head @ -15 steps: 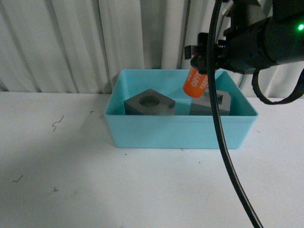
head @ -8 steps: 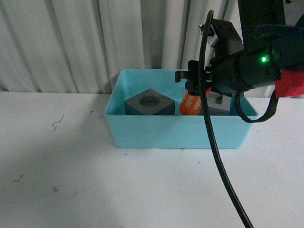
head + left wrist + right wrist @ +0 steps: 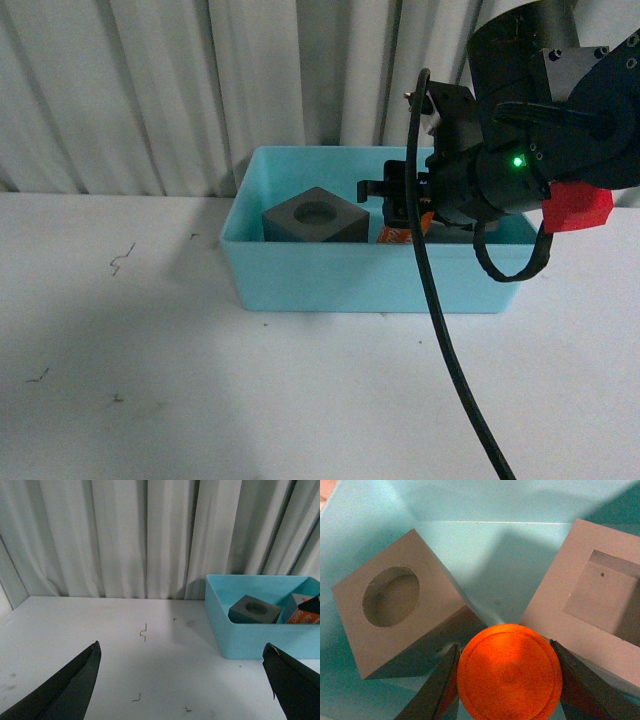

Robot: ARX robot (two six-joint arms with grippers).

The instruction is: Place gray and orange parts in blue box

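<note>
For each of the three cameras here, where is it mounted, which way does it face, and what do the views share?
Front view: on the robot's body, facing the table and curtain; the right arm and its gripper reach into the blue box.
Left wrist view: low over the table, looking across it toward the box; open left gripper frames it.
Right wrist view: looks down into the box at a slant; right gripper clamps the orange cylinder between two gray cubes.
Shared: all three show the round-recess cube.

A white table (image 3: 150,400) with small dark scuffs (image 3: 120,260) fronts pale pleated curtains (image 3: 150,90).
</note>
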